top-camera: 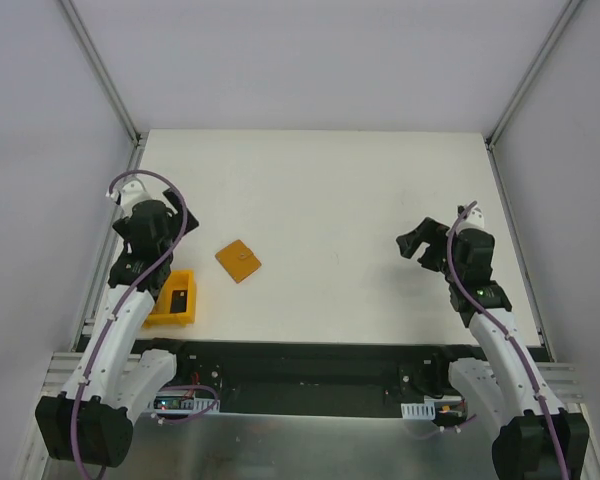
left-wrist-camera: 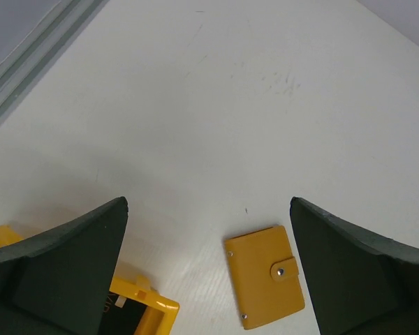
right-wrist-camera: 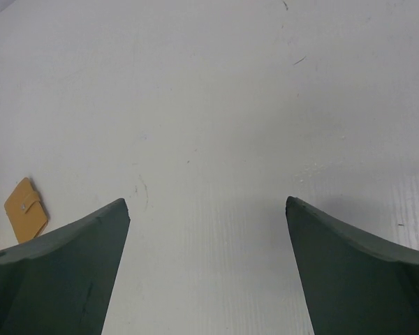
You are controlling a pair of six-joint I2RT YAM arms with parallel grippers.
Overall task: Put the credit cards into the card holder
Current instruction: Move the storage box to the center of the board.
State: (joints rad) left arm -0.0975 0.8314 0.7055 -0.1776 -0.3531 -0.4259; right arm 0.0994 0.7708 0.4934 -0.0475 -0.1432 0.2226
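The card holder (top-camera: 238, 260) is a small orange-tan wallet, folded shut with its snap tab closed, lying flat on the white table left of centre. It also shows in the left wrist view (left-wrist-camera: 265, 276) and small at the left of the right wrist view (right-wrist-camera: 24, 208). A dark credit card (top-camera: 178, 298) lies inside the yellow bin (top-camera: 160, 312); a part of it shows in the left wrist view (left-wrist-camera: 129, 319). My left gripper (top-camera: 152, 245) (left-wrist-camera: 208, 202) is open and empty, raised above the bin and wallet. My right gripper (top-camera: 417, 245) (right-wrist-camera: 207, 201) is open and empty over bare table at the right.
The yellow-orange plastic bin (left-wrist-camera: 150, 306) stands near the table's front left edge, just left of the wallet. A metal rail (left-wrist-camera: 35, 49) runs along the table's left side. White walls enclose the table.
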